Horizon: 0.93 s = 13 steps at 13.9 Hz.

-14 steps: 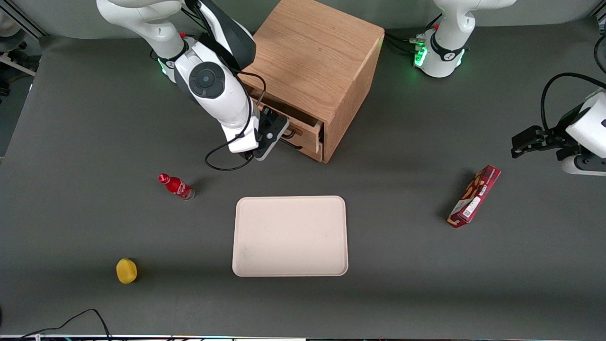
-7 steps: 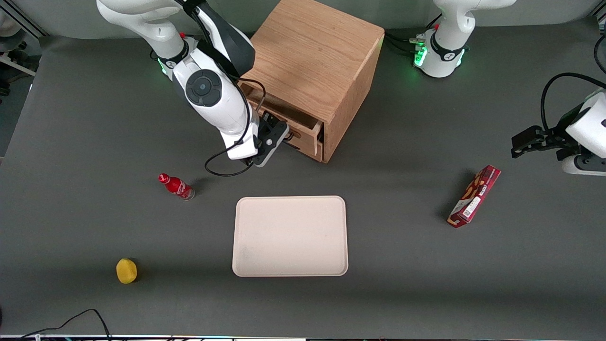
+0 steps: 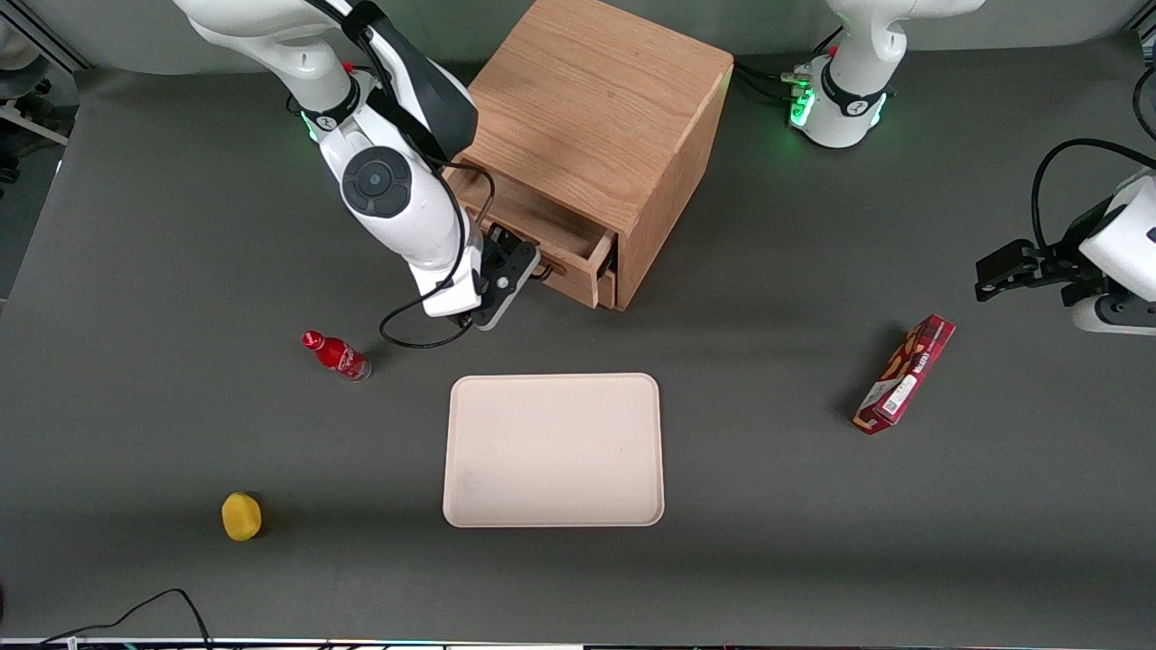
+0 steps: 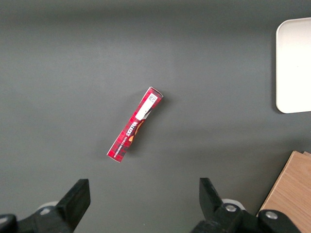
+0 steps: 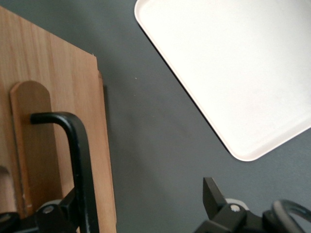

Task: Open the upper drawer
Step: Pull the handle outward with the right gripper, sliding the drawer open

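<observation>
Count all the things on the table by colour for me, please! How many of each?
Red: 2, the bottle and the snack box
Yellow: 1, the lemon
Cream: 1, the tray
Wood brown: 1, the cabinet, whose upper drawer is pulled partly out, with the robot's hand at its handle
Total: 5

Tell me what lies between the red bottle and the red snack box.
In the front view, the beige rectangular tray lies between the red bottle and red snack box; the gripper is at the upper drawer.
</observation>
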### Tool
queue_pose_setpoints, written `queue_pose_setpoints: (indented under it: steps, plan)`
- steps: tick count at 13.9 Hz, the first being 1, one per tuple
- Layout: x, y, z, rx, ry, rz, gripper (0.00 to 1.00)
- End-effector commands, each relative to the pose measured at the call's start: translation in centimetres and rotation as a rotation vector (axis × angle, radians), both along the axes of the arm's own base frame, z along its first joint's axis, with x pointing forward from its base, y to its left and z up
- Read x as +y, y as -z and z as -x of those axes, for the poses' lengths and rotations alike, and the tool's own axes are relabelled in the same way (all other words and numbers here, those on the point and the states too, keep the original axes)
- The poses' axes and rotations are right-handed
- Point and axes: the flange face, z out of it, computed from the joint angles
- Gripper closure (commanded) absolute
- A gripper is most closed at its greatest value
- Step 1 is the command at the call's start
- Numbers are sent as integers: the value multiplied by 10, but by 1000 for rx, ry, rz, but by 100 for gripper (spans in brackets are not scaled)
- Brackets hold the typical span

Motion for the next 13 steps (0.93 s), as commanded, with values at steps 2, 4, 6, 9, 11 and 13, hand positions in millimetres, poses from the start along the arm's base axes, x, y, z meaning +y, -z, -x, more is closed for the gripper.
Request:
queue_pose_setpoints:
  steps: [2,4,6,9,11,13]
  plan:
    - [-8,1,-17,-13,-23,18,0]
    - [-13,1,-26,-20,-11,17,0]
    - [-16,0,-32,-21,-2,12,0]
    - [-19,-2,-40,-19,9,8,0]
    - [-21,-1,-44,-25,3,19,0]
    - [-29,2,-51,-31,12,31,0]
